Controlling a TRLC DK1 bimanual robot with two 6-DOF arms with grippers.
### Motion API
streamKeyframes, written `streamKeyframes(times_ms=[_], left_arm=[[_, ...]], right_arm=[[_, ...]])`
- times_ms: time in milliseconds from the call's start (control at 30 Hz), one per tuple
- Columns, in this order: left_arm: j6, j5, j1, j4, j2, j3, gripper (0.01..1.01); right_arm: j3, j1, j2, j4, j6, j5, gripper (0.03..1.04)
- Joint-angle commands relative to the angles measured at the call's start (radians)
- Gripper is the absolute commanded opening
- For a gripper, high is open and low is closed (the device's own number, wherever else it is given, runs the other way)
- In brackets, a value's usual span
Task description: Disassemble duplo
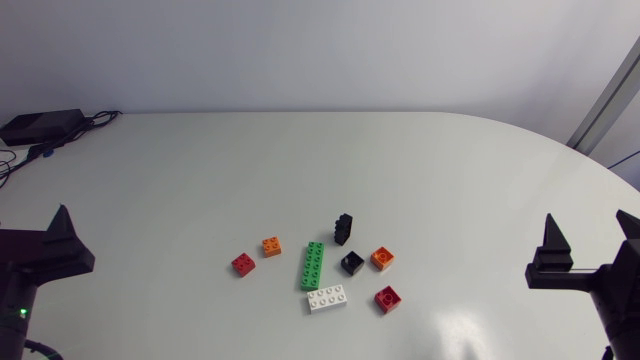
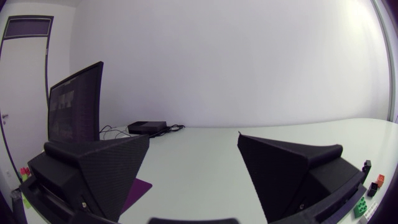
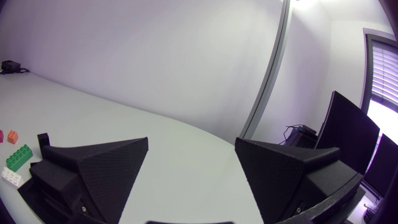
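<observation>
Several loose duplo bricks lie mid-table: a long green brick (image 1: 312,265), a white one (image 1: 327,298), two red (image 1: 242,263) (image 1: 388,298), two orange (image 1: 271,245) (image 1: 382,258), a small black one (image 1: 351,262) and a black piece standing upright (image 1: 343,229). My left gripper (image 1: 55,240) is at the table's left edge, open and empty, far from the bricks. My right gripper (image 1: 588,235) is at the right edge, also open and empty. The left wrist view shows its gripper (image 2: 193,135) with the green brick (image 2: 360,205) beside it. Beside the gripper (image 3: 191,142) in the right wrist view lie the green (image 3: 18,155) and white (image 3: 11,176) bricks.
A black power adapter (image 1: 40,125) with cables lies at the table's far left corner. The white table (image 1: 320,170) stretches bare between the bricks and the far edge, and between each gripper and the bricks.
</observation>
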Motion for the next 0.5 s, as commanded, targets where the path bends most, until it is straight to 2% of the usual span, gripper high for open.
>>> streamKeyframes(times_ms=[0,67,200,233,333,400,467], left_arm=[[-0.029,-0.002,0.006,0.092,-0.021,-0.078,0.989],[-0.029,0.01,0.0,0.114,-0.021,-0.086,0.989],[0.023,0.172,0.0,0.091,-0.021,-0.086,0.989],[0.039,0.202,0.002,0.091,-0.019,-0.086,0.989],[0.049,0.321,0.028,0.081,-0.019,-0.088,0.989],[0.055,0.432,0.04,0.066,-0.018,-0.088,0.989],[0.081,0.459,0.043,0.043,-0.019,-0.088,0.989]], right_arm=[[-0.052,0.014,-0.011,0.069,0.027,-0.016,1.0],[-0.083,0.014,-0.011,0.146,0.028,-0.031,1.0],[-0.15,0.019,-0.011,0.27,0.085,-0.046,1.0],[-0.157,0.019,-0.01,0.255,0.09,-0.075,1.0],[-0.157,-0.004,0.006,0.12,0.14,-0.27,1.0],[-0.157,-0.004,0.01,0.123,0.142,-0.304,1.0],[-0.157,-0.033,0.013,0.123,0.142,-0.306,1.0]])
